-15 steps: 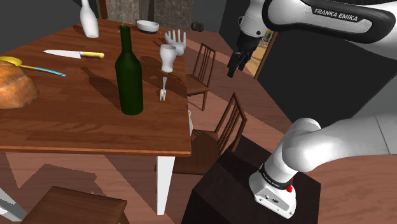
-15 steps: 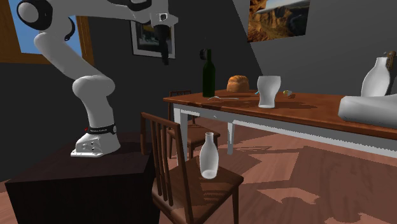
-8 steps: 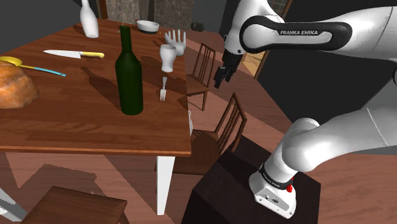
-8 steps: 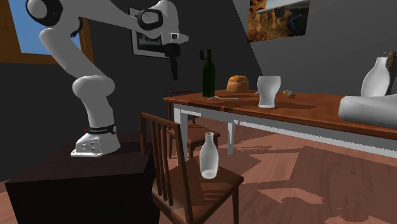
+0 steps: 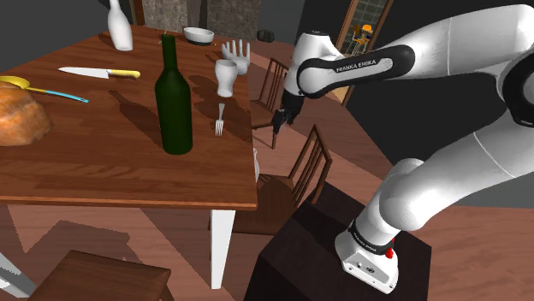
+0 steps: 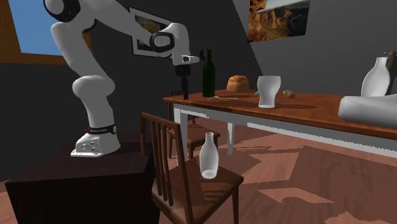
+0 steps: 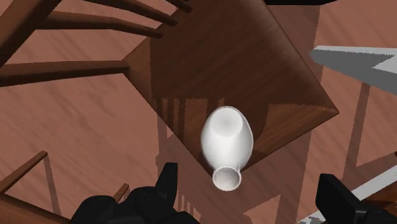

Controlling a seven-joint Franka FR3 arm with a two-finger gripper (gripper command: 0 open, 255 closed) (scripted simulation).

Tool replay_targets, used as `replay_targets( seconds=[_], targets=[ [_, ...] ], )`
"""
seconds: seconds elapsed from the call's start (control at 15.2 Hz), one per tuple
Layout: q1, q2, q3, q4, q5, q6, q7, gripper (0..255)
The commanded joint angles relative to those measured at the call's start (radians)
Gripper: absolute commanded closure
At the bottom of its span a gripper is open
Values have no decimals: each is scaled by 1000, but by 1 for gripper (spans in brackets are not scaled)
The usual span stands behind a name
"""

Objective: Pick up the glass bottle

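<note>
A pale, whitish bottle [image 6: 209,156] stands upright on the seat of a wooden chair [image 6: 224,182] beside the table. In the shoulder view only a sliver of this bottle [image 5: 256,164] peeks out past the table's edge. My gripper [image 6: 185,93] hangs high above the chair, about level with the tabletop, pointing down. In the wrist view the bottle [image 7: 227,143] is seen from above, its mouth close to the line between my fingers, nearer one of them. The gripper [image 7: 250,191] is open and holds nothing.
The wooden table [image 5: 103,171] carries a dark green wine bottle [image 5: 175,98], a white goblet [image 5: 226,77], a fork [image 5: 219,120], a knife [image 5: 98,73] and bread [image 5: 19,115]. The chair's slatted back [image 5: 312,162] rises by the dark stand [image 5: 342,248]. A second chair [image 5: 274,85] stands beyond.
The arm has swung down and to the shoulder view's left, bringing the gripper from high up to tabletop height over the chair. The bottle has not moved.
</note>
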Motion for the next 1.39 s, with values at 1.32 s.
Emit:
replay_targets(
  seconds=[1.32],
  targets=[
    [1, 689, -2, 176, 193, 517, -124, 0]
  ],
)
